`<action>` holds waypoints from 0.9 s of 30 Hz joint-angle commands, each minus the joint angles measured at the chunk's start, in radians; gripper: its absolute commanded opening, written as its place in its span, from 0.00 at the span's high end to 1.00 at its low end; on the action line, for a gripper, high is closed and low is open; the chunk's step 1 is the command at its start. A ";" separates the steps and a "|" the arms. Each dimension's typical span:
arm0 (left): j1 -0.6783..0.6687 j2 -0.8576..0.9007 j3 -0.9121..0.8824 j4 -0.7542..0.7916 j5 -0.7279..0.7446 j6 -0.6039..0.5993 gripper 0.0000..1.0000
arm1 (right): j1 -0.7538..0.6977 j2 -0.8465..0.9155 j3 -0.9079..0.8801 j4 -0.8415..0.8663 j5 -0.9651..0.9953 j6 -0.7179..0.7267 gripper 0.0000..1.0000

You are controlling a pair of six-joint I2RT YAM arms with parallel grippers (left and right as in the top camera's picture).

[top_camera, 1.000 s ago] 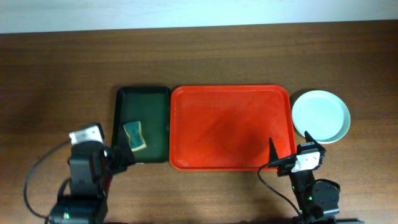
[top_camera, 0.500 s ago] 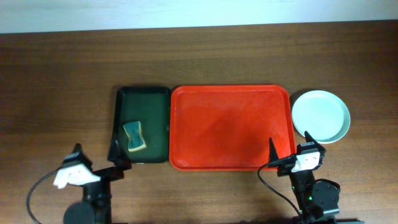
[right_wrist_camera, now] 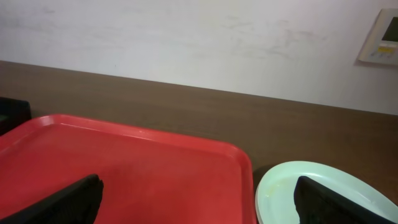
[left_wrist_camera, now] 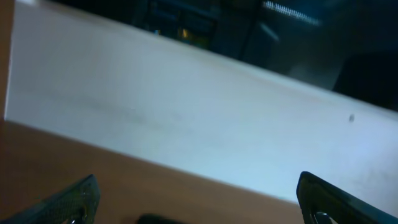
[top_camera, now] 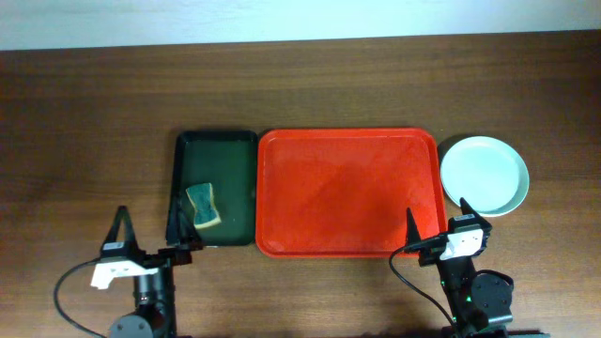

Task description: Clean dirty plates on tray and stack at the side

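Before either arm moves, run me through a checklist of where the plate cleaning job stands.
1. Is the red tray free of plates: ok.
2. Do the plates sit by the tray's right edge: ok; how many are stacked, cannot tell.
3. Does the top plate look clean: ok.
4. Is the sponge lying in the green tray: ok.
5. Is the left gripper open and empty: ok.
6. Is the right gripper open and empty: ok.

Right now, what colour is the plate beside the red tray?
The plate is pale mint; the overhead view shows it best.
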 commanded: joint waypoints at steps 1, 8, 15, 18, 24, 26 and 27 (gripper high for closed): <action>0.006 -0.006 -0.055 0.004 0.062 0.005 0.01 | 0.009 -0.008 -0.005 -0.007 0.012 0.008 0.02; 0.006 -0.006 -0.077 -0.209 0.065 0.012 0.01 | 0.009 -0.008 -0.005 -0.007 0.012 0.008 0.02; 0.005 -0.006 -0.077 -0.244 0.092 0.249 0.01 | 0.009 -0.008 -0.005 -0.007 0.012 0.008 0.02; 0.005 -0.006 -0.077 -0.244 0.090 0.303 0.01 | 0.009 -0.008 -0.005 -0.007 0.012 0.008 0.01; 0.003 -0.006 -0.077 -0.243 0.091 0.301 0.01 | 0.009 -0.008 -0.005 -0.007 0.012 0.008 0.02; 0.003 -0.006 -0.077 -0.243 0.091 0.301 0.01 | 0.009 -0.008 -0.005 -0.007 0.012 0.008 0.02; 0.003 -0.006 -0.077 -0.243 0.091 0.301 0.01 | 0.009 -0.008 -0.005 -0.007 0.012 0.008 0.01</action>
